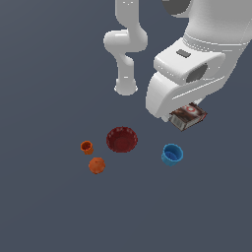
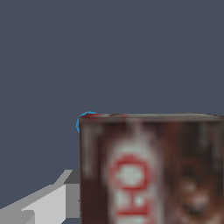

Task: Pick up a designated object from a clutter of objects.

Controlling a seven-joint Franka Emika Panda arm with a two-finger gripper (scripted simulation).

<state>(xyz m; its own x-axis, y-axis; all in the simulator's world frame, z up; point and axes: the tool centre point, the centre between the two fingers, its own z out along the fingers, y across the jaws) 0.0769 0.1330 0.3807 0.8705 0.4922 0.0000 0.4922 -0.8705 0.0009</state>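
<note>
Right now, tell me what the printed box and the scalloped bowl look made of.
Printed box: likely cardboard, matte, judging by flat faces, sharp edges and printed red-and-white graphics. Scalloped bowl: probably plastic or glazed ceramic, uniform dark red with a fluted rim; the render leaves it open.

The exterior view looked down steeply from high above the dark floor (image 1: 49,211) — far enough back to take in the arm's base (image 1: 126,87) at the far side and the whole clutter nearer the camera. The wrist view sat very close behind the printed box (image 2: 151,170), which filled the near part of its picture, blurred, and faced down past it at bare floor. Both views shared that box (image 1: 188,116) and the blue cup (image 1: 172,154) — in the wrist view only a sliver of cup rim (image 2: 85,117) showed.
</note>
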